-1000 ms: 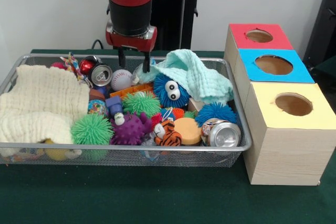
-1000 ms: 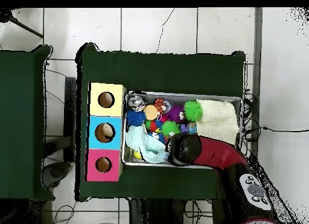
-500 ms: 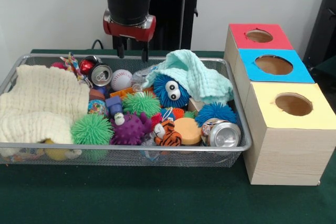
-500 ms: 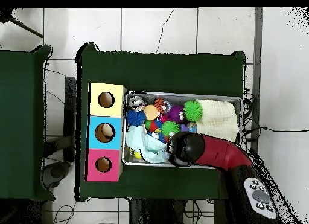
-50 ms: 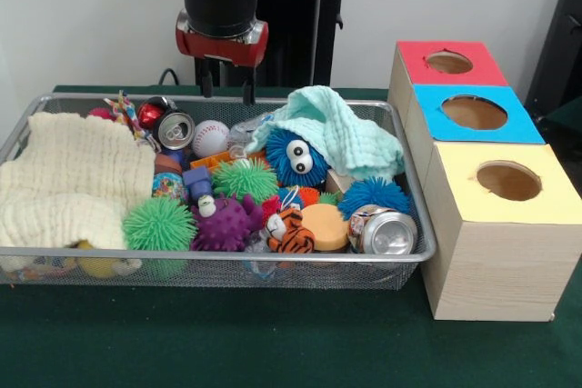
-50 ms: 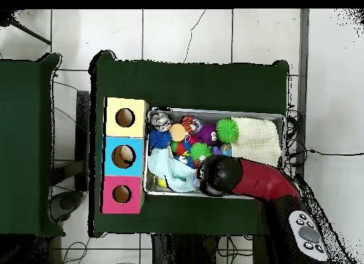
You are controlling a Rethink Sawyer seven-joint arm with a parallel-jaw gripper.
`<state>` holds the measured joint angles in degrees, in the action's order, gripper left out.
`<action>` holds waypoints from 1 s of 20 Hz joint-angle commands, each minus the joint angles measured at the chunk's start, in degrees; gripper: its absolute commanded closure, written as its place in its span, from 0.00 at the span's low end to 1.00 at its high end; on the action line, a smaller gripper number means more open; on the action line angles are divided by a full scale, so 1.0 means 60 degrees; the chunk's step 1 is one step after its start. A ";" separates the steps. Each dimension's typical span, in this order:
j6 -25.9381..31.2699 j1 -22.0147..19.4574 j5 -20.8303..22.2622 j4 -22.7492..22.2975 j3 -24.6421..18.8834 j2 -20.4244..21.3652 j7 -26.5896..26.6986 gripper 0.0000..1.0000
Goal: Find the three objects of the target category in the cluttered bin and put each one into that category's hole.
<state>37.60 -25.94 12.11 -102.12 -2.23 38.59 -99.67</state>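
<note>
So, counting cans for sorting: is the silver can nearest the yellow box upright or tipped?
Tipped. The silver can lies on its side among the toys, its round top end facing the camera.

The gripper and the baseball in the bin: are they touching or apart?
Apart. In the front view the gripper hangs empty, fingertips above the bin's far rim, with bare wall and mesh showing between them and the baseball lower down.

dark green table (image 5: pixel 273 352) underneath it all. sitting straight on the cloth, a wire mesh bin (image 5: pixel 227 270) heaped with toys, and just beside it, a wooden box row (image 5: pixel 491 252) with red, blue and yellow tops, a round hole in each.
</note>
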 commanded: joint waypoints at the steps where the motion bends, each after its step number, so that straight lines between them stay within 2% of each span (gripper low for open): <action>1: 0.0589 -0.0082 -0.0258 0.0092 -0.0501 -0.0237 -0.0593 0.00; 6: 0.0306 -0.0091 -0.0205 0.0225 -0.0542 -0.0546 -0.0623 0.00; 11: -0.0019 -0.0108 -0.0117 0.0056 -0.0500 -0.0583 -0.0664 0.00; 20: -0.0383 -0.0073 0.0018 0.0334 -0.0472 -0.0996 -0.0692 0.00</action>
<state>37.60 -25.94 12.14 -102.10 -2.26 35.63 -99.67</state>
